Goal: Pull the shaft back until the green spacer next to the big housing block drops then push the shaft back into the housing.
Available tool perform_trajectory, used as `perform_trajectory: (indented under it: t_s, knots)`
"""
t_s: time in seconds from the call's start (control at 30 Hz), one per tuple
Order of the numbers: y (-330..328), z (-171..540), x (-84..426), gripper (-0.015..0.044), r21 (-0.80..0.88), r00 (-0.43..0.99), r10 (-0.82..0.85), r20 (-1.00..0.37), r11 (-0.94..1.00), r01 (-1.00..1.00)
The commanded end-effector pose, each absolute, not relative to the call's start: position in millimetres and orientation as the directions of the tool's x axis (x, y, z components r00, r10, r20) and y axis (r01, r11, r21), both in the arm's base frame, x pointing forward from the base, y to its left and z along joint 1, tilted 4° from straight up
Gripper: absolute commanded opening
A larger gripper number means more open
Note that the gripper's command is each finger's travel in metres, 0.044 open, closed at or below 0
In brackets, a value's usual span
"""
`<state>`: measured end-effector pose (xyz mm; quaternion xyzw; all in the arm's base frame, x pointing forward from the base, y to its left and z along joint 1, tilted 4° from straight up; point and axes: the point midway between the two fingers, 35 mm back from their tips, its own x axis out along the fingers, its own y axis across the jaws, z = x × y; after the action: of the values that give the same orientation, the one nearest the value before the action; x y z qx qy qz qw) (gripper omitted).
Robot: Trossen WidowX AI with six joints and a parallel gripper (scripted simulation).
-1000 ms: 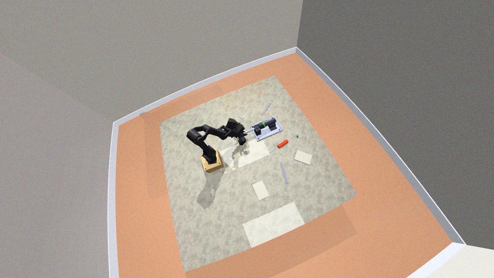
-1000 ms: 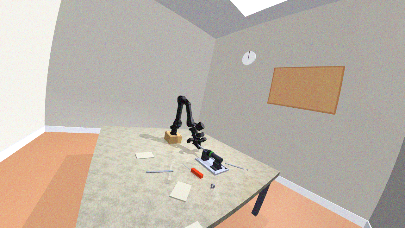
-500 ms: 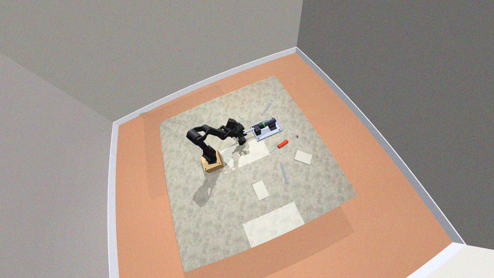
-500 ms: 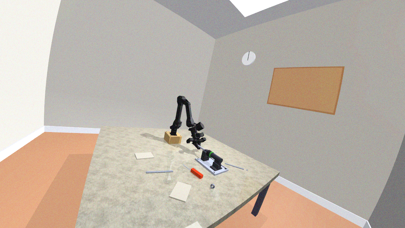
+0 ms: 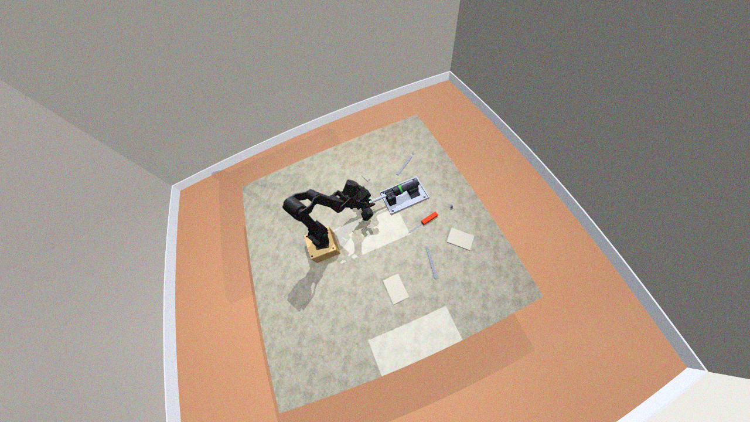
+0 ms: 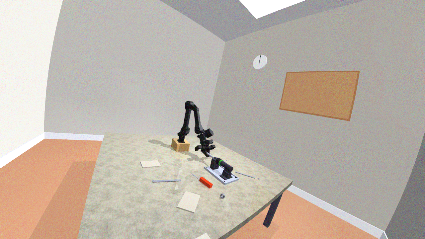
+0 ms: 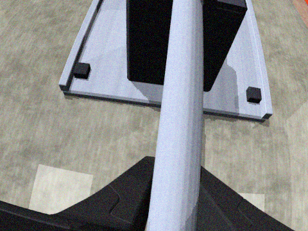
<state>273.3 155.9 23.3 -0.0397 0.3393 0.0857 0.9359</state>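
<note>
My gripper [image 5: 371, 201] [image 6: 207, 153] [image 7: 169, 169] is shut on the pale shaft [image 5: 379, 198] [image 6: 210, 155] [image 7: 183, 96], with one finger on each side of it. The shaft runs level from the fingers to the black support post [image 6: 213, 164] [image 7: 147, 48] on the light base plate [image 5: 406, 201] [image 6: 217, 175] [image 7: 102, 77]. The green spacer [image 5: 400, 187] [image 6: 219, 161] sits in line between the post and the big black housing [image 5: 410, 186] [image 6: 227, 166]. It is up on the assembly, not on the table. The shaft's far end is hidden. The wrist view does not show the green spacer.
A red-handled screwdriver [image 5: 429, 218] [image 6: 206, 182] lies beside the plate. A small ring [image 5: 450, 206] [image 6: 222, 196], a grey rod [image 5: 430, 262] [image 6: 166, 181] and another rod [image 5: 405, 163] [image 6: 245, 174] lie on the table. Two pale cards lie farther off.
</note>
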Motion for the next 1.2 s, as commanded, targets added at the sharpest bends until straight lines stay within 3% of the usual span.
perform_trajectory:
  t_s: [0.0,1.17]
  knots:
    - [154.8,22.5,271.8,0.0,-0.015,0.754,0.131,-0.643,0.983,-0.184]
    - [154.2,22.1,268.3,0.0,-0.015,0.754,0.131,-0.644,0.983,-0.184]
